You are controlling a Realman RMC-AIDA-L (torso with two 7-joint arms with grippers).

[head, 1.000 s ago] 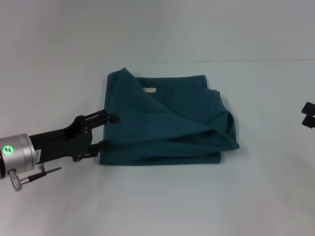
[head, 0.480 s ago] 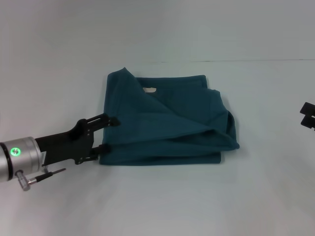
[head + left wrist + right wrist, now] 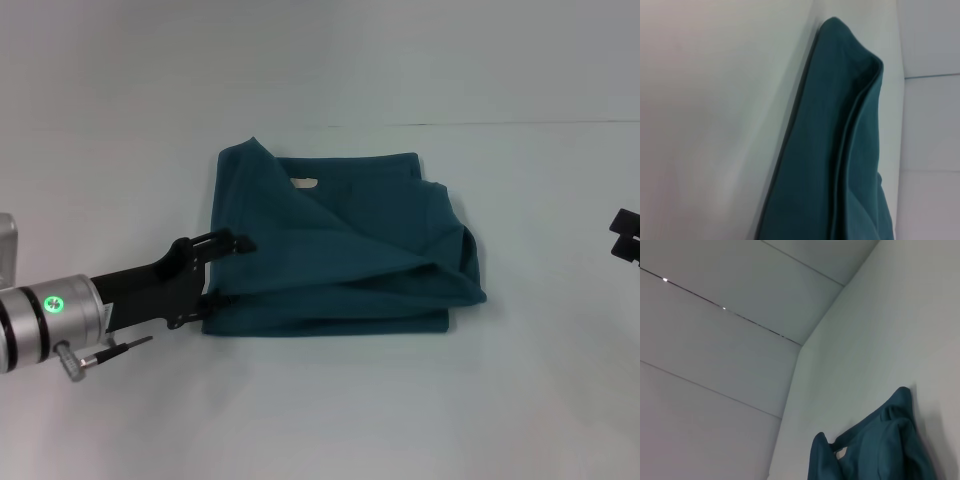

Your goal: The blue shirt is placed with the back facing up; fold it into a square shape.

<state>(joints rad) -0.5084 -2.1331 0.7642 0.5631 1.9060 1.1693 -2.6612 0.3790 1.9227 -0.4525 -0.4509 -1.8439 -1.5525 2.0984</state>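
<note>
Since the earlier frame the left gripper [image 3: 234,268] has pushed a little further in, and its fingers stand spread at the 9 o'clock edge of the blue shirt [image 3: 345,245], which lies folded mid-tabletop [image 3: 330,400]. To do well, I think both fingers should take all layers before lifting. Only the tip of the right gripper [image 3: 626,234] shows at 3 o'clock, so its fingers I cannot tell.

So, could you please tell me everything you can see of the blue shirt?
The blue shirt is plain dark teal knit, folded into a rough rectangle on the white table. A small pale neck label shows near its far edge, and diagonal folds bunch towards the robot's right. The open left gripper is at its left edge.
</note>
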